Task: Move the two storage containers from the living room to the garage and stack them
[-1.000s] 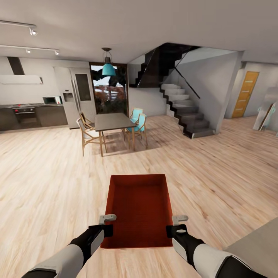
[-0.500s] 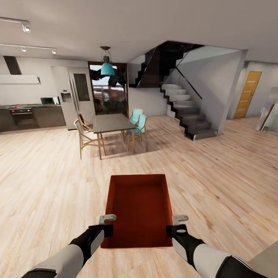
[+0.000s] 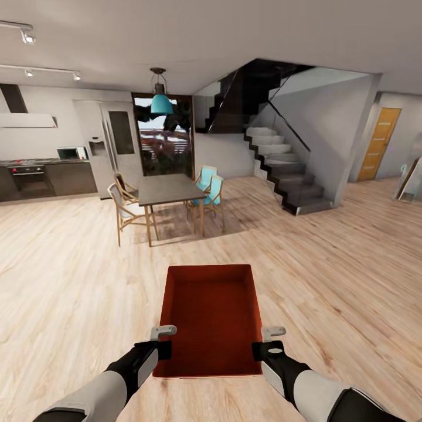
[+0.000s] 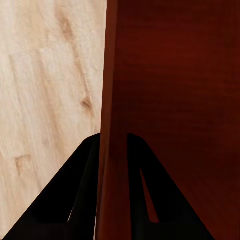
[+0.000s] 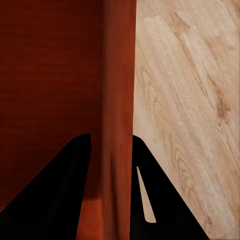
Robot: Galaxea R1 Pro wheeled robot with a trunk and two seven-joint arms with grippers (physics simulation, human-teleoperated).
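1. The orange-red rectangular plastic storage bin [image 3: 212, 316] hangs between both arms, above the light wood plank floor [image 3: 70, 281]; lidless, nothing inside.
2. The left gripper [image 3: 163, 346] pinches the bin's left wall; the right gripper [image 3: 265, 346] pinches the right wall, a finger on each face.
3. Probably light and stiff; thin smooth walls may slip, so opposite-wall holds suit it.

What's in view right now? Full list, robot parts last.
storage container: 1, orange-red, held over the floor, in front of robot
floor: light wood planks
dining table: 1, dark top, mid-room
chairs: 4, two turquoise, two pale wood, around table
pendant lamp: 1, teal, above table
fridge: 1, grey, left
staircase: 1, dark, right of centre
door: 1, orange wood, far right
left gripper: 1, black, on container's left wall
right gripper: 1, black, on right wall
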